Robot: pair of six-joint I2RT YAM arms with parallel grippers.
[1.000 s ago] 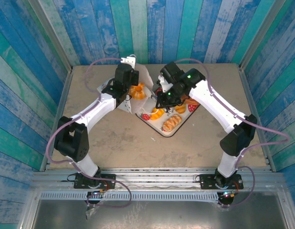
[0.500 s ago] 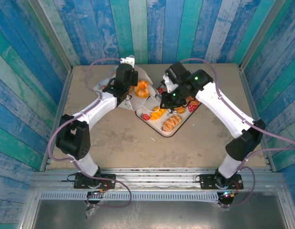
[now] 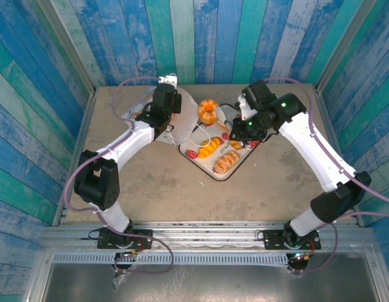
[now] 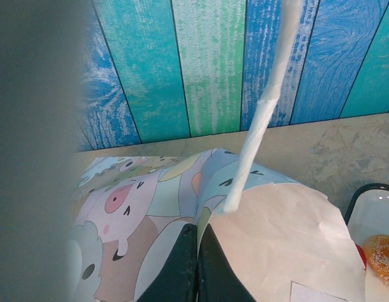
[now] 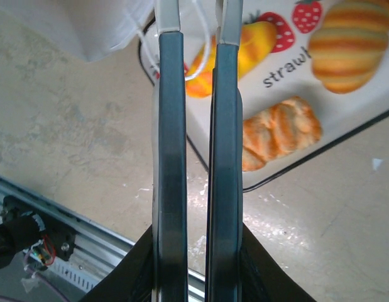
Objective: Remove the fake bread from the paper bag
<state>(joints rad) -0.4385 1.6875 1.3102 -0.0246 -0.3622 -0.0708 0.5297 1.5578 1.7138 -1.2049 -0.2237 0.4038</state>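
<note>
The paper bag (image 3: pixel 183 124) lies on its side at the back of the table, its mouth toward the tray. My left gripper (image 4: pixel 198 230) is shut on the bag's edge (image 4: pixel 282 239), between the cartoon print and the plain inside; a white handle (image 4: pixel 263 107) hangs past it. My right gripper (image 3: pixel 218 114) reaches left from the tray's far side. A round, striped orange piece of fake bread (image 3: pixel 207 111) sits at the tips of its tongs, just outside the bag's mouth. In the right wrist view the fingers (image 5: pixel 171 126) grip the tongs, whose arms run off the top.
The strawberry-print tray (image 3: pixel 200 165) lies right of the bag and holds several pastries, among them a braided roll (image 5: pixel 279 138) and a striped oval loaf (image 5: pixel 351 44). The bag's second loop handle (image 5: pixel 195 69) lies over the tray's left corner. Blue plank walls enclose the table.
My right gripper has drawn back to the right, away from the bag's mouth, and the round orange bread has come out with it. My left gripper keeps its pinch on the bag.
</note>
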